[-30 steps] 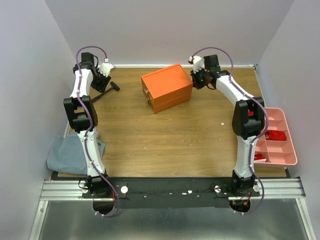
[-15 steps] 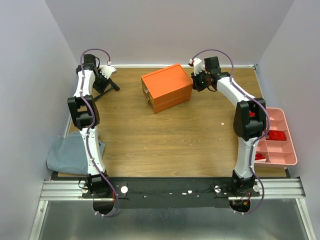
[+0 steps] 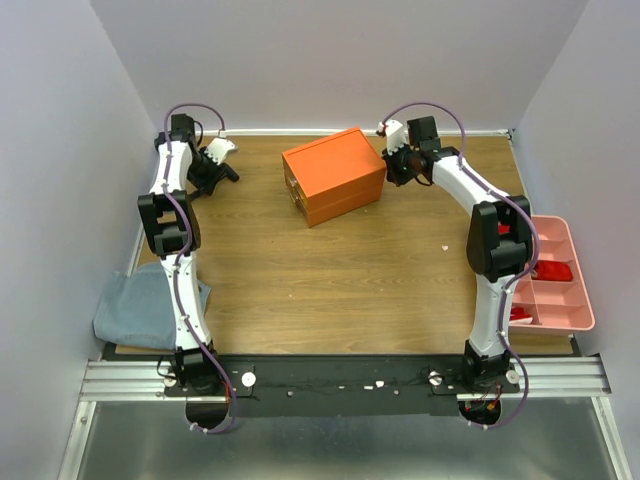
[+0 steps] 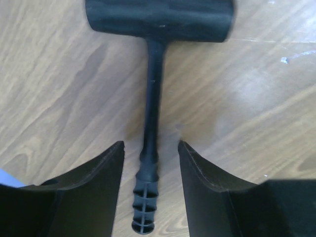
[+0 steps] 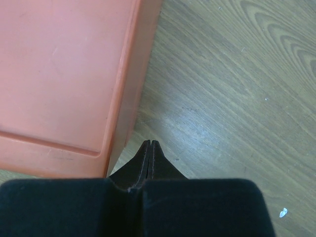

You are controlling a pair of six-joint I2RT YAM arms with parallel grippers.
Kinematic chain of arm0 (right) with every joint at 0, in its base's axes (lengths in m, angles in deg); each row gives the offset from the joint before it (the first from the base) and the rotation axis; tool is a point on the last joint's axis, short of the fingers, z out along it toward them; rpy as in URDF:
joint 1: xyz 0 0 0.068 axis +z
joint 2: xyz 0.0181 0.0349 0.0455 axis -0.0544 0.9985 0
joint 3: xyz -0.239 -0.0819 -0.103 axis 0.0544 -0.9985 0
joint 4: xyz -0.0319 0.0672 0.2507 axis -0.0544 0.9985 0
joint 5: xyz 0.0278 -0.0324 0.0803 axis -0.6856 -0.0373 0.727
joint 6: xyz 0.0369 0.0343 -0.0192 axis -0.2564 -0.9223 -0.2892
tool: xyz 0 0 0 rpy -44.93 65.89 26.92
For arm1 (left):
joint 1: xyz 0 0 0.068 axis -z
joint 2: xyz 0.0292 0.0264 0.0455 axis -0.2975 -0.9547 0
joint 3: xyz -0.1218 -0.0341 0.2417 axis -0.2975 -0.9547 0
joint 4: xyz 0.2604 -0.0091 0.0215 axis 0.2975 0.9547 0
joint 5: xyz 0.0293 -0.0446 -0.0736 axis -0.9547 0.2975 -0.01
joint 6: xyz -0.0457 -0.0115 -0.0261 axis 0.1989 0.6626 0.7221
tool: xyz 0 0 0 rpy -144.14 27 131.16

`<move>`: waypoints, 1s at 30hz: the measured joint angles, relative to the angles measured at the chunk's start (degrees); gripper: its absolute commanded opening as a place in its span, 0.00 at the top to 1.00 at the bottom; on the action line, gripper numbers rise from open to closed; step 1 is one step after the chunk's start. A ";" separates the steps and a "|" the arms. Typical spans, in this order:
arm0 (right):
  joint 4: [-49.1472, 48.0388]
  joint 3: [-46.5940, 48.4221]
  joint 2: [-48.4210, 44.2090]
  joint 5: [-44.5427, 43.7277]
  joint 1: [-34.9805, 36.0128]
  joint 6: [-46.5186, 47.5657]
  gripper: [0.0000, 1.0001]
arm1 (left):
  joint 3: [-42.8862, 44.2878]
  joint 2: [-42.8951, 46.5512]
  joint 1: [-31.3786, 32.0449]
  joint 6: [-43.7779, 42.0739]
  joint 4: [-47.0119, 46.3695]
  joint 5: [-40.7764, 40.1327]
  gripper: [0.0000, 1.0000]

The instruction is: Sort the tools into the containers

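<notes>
Top: wood-grain counter (image 3: 330,290), pale lilac walls. Far centre, bright orange rectangular plastic box (image 3: 335,172); at right edge, long pink compartmented tray (image 3: 578,290), contents too small to name.

Left wrist: left end effector (image 4: 150,144) half-open, fingers straddling shaft of flat-lying black mallet, no contact.

Right wrist: right end effector (image 5: 149,144) pinched shut, empty, just beside box.

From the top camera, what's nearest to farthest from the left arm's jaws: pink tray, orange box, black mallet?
1. black mallet, back left, its shaft between the open jaws.
2. orange box, back middle.
3. pink tray, far right edge.
</notes>
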 measured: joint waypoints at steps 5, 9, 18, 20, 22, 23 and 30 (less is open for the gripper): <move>-0.24 -0.26 0.00 -0.81 0.13 0.11 0.99 | -0.63 0.17 0.35 -0.87 1.33 1.16 0.46; -0.37 -0.26 0.00 -1.38 0.33 0.37 0.99 | 0.81 -0.42 0.42 -0.76 3.61 1.97 0.50; -0.44 -0.28 0.00 -1.88 1.31 1.07 0.99 | 1.36 -0.74 0.44 -3.76 7.74 3.52 0.90; -0.46 -0.28 0.00 -1.90 1.51 1.11 0.99 | 1.20 -0.72 0.50 -4.02 7.61 3.43 0.95; -0.46 -0.31 0.00 -1.90 1.64 1.27 0.99 | 0.63 -0.44 0.50 -3.61 7.13 3.32 0.99; -0.46 -0.31 0.00 -1.90 1.66 1.31 0.99 | 0.33 -0.22 0.50 -3.13 6.84 3.28 1.00; -0.83 -0.66 -0.24 -2.67 1.79 1.66 0.99 | -4.26 3.80 0.90 3.82 3.32 5.68 1.00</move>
